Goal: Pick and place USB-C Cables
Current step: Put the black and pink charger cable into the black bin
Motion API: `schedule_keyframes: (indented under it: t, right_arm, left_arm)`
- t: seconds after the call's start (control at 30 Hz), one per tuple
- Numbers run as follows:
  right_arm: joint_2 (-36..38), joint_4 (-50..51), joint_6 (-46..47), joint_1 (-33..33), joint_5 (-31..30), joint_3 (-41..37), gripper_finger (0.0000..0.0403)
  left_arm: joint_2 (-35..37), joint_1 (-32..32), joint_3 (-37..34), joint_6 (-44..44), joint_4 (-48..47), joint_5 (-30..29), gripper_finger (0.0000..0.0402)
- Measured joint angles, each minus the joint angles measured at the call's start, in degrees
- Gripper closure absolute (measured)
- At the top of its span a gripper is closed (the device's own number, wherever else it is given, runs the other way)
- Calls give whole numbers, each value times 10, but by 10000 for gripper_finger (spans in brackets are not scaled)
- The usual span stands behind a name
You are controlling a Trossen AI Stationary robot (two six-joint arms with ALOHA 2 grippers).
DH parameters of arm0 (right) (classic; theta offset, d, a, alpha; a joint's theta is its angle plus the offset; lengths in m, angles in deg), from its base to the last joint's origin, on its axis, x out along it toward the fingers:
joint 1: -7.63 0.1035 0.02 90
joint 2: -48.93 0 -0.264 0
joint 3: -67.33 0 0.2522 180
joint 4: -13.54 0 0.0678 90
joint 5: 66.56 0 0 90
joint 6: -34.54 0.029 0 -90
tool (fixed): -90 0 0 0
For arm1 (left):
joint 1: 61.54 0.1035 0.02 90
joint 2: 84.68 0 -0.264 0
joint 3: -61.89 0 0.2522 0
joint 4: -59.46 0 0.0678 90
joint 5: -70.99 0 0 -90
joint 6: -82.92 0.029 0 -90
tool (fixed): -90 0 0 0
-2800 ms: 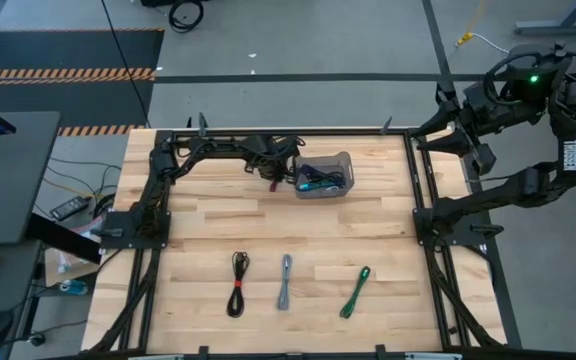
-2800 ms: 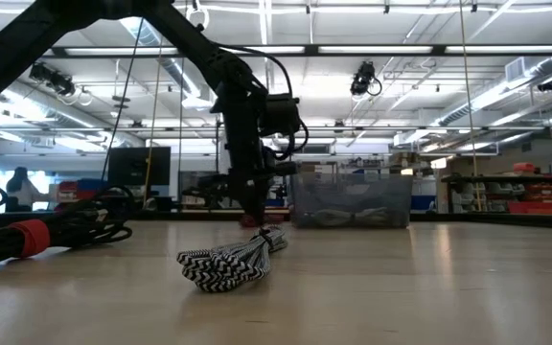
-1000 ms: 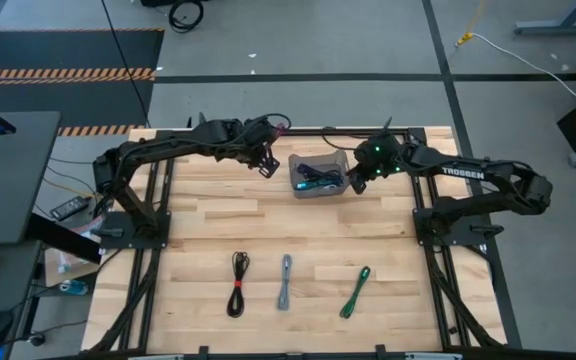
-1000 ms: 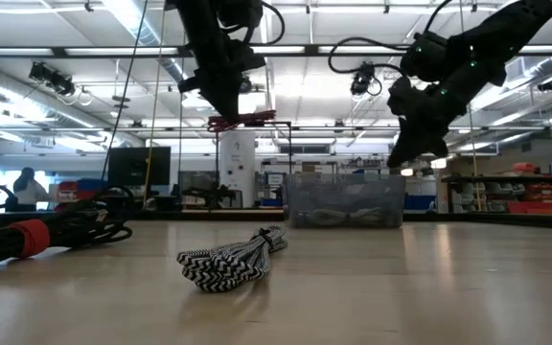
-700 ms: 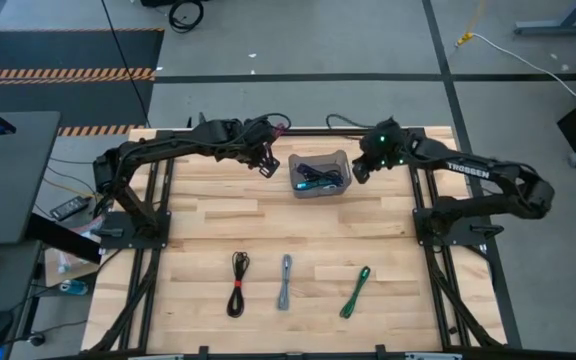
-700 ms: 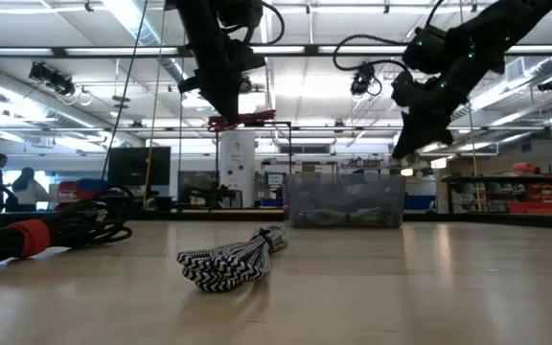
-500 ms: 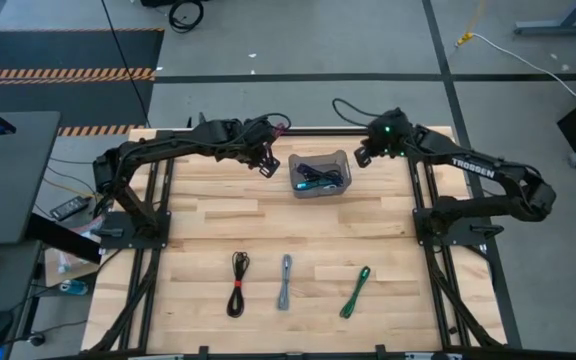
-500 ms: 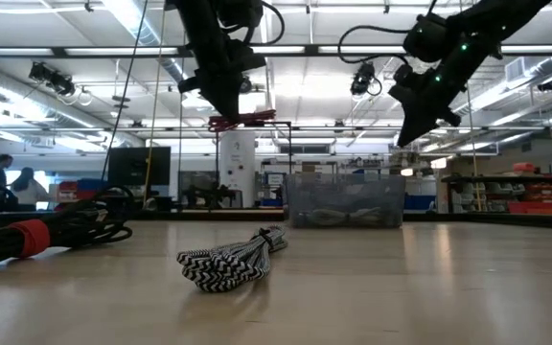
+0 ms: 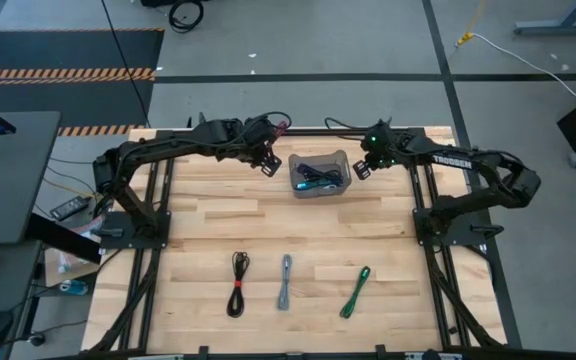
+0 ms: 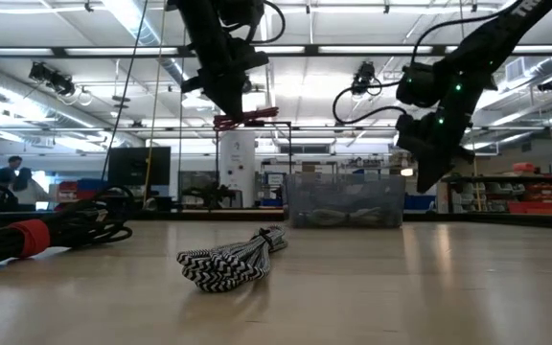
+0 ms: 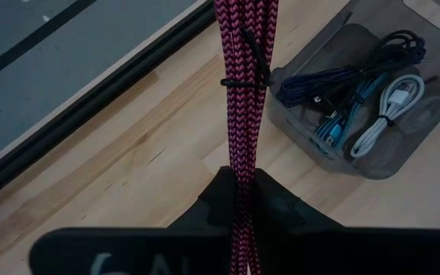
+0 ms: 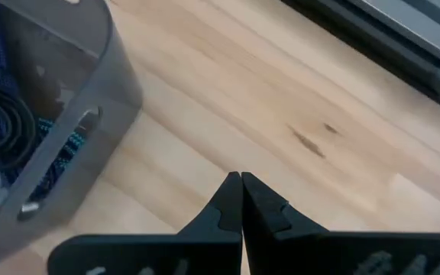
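Observation:
My left gripper (image 10: 228, 110) hangs high over the table's far side, left of the bin, shut on a maroon USB-C cable (image 10: 247, 119). The translucent grey bin (image 9: 320, 175) stands at the far middle and holds purple, teal and white cables (image 11: 357, 99). My right gripper (image 12: 241, 187) hovers shut just right of the bin, holding nothing. A black cable with a red tie (image 9: 238, 283), a grey one (image 9: 286, 281) and a green one (image 9: 356, 291) lie flat in a row near the table's front. My left gripper pinches the maroon bundle (image 11: 241, 164) between its two fingers, which point down from above. The bundle passes between the fingers, and most of its length, with a black tie (image 11: 243, 76), reaches out on one side. It hangs roughly level, lifted clear of the table.
Black frame rails run along the table's far, left and right edges (image 9: 418, 180). Bare wood lies between the bin and the front row of cables. People stand far off in the room at the left (image 10: 8, 182).
My right gripper, partly open before, has shut and swung toward the table's far edge beside the bin, then dropped lower, ending just right of the bin. My left gripper has lifted the maroon cable aloft.

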Motion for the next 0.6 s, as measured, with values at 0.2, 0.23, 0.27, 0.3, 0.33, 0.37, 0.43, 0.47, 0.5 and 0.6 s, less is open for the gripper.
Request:
schedule_keyframes:
  t: [0.2,0.23,0.27,0.3,0.33,0.37,0.43,0.47,0.5,0.6]
  right_arm:
    - [-38,-73,27,22,25,-5,403]
    - [-43,-84,30,27,27,-5,403]
    - [-48,-94,35,32,30,-5,403]
    - [-54,-105,41,36,33,-5,403]
    - [-58,-116,49,40,38,-5,403]
    - [-62,-128,58,43,44,-5,403]
    - [-69,-149,73,52,55,-5,403]
    - [-72,-158,78,58,57,-5,403]
    - [-75,-168,86,63,58,-5,403]
    - [-74,-192,110,76,64,-5,403]
  left_arm:
    - [0,0,0,0,0,0,375]
    - [0,0,0,0,-1,0,375]
    - [0,0,0,0,-1,0,375]
    - [0,0,0,0,-1,0,375]
    - [0,0,0,1,-1,0,375]
    - [0,0,0,1,-1,0,375]
    - [0,0,0,1,-1,0,375]
    - [0,0,0,1,-1,0,375]
    - [0,0,0,1,-1,0,375]
    - [0,0,0,0,-1,0,375]
